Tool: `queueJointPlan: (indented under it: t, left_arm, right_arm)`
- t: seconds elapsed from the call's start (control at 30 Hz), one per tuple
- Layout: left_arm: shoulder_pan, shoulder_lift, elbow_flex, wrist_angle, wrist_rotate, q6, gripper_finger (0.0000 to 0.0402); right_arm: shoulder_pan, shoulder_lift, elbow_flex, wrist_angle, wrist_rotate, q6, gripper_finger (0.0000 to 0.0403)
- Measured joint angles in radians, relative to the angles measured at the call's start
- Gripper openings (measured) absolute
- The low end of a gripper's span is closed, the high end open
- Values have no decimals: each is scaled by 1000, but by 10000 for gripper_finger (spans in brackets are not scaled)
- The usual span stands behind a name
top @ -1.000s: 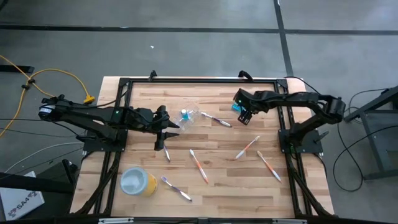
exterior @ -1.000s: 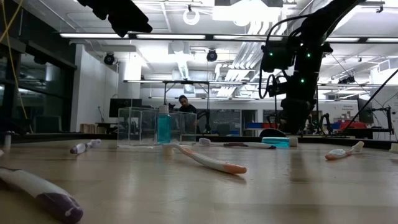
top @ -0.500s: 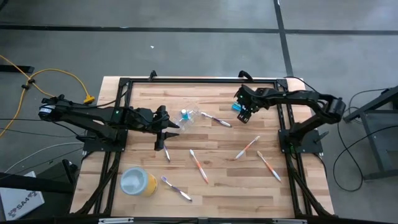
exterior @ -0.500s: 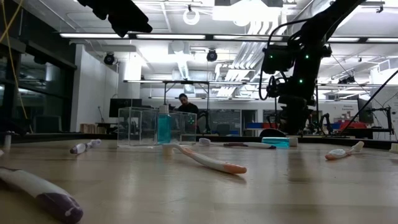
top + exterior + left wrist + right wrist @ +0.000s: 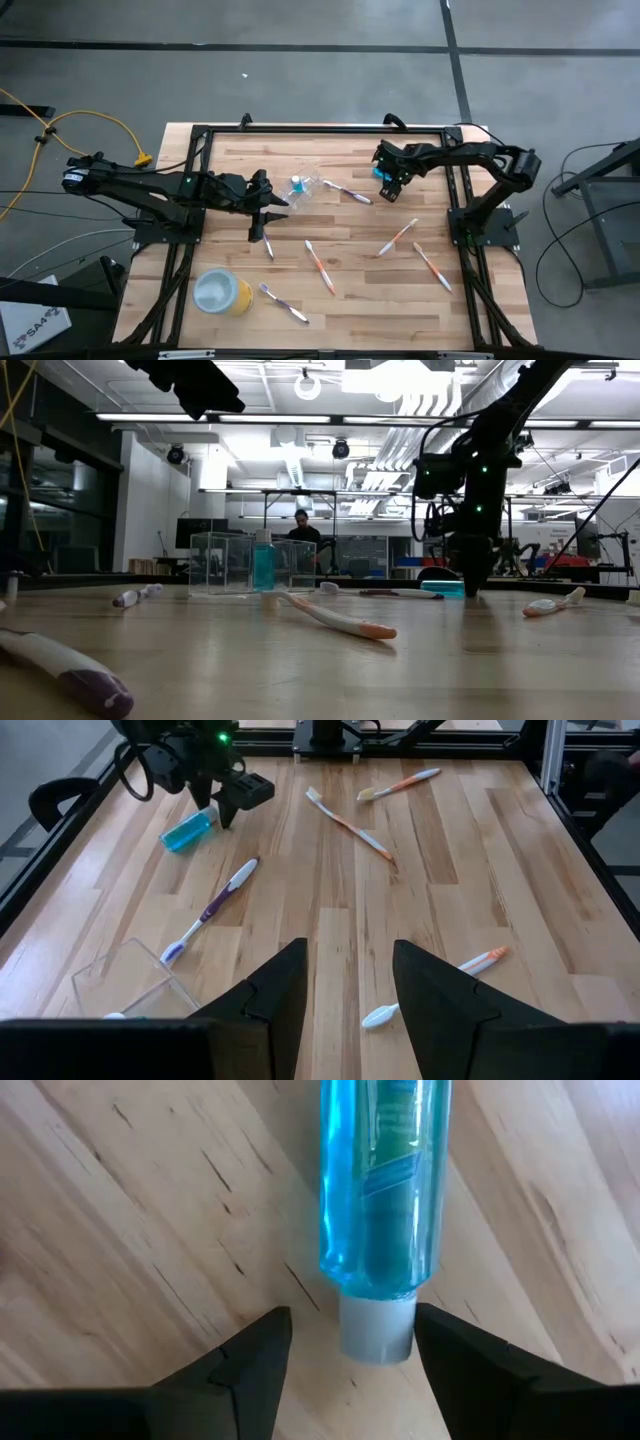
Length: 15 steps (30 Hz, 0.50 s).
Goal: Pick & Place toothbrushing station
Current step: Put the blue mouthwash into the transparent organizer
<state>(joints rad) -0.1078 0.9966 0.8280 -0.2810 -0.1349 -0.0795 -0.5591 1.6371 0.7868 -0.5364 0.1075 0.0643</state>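
Note:
A blue tube (image 5: 380, 1190) lies flat on the wooden table at the far right; its grey cap (image 5: 378, 1328) points at my right gripper (image 5: 352, 1318). That gripper is open and points steeply down, one finger on each side of the cap, touching nothing; it also shows from above (image 5: 391, 181). The clear cup (image 5: 306, 185) stands mid-table with a second blue tube (image 5: 263, 564) upright inside. Toothbrushes lie flat around it: purple (image 5: 210, 910), orange (image 5: 320, 268), orange (image 5: 398, 237). My left gripper (image 5: 350, 960) hovers open and holds nothing, left of the cup.
A yellow cup with a pale top (image 5: 222, 292) stands near the front left. More toothbrushes lie at the front (image 5: 285, 303) and the right (image 5: 432, 265). A black frame (image 5: 320, 130) runs along the table's edges. A person shows in the room far behind.
My right gripper has sunk toward the blue tube at the far right and tipped to point more steeply down, staying open. The tube, the cup and the toothbrushes have not moved.

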Motion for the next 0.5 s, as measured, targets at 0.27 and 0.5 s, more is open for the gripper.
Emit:
queueJointPlan:
  t: [0.27,0.5]
  left_arm:
    - [0,0,0,0,0,-2,143]
    - [0,0,0,0,0,-16,143]
  right_arm:
    - [-6,-34,-5,41,66,-9,210]
    - [-7,-37,-5,40,83,-8,210]
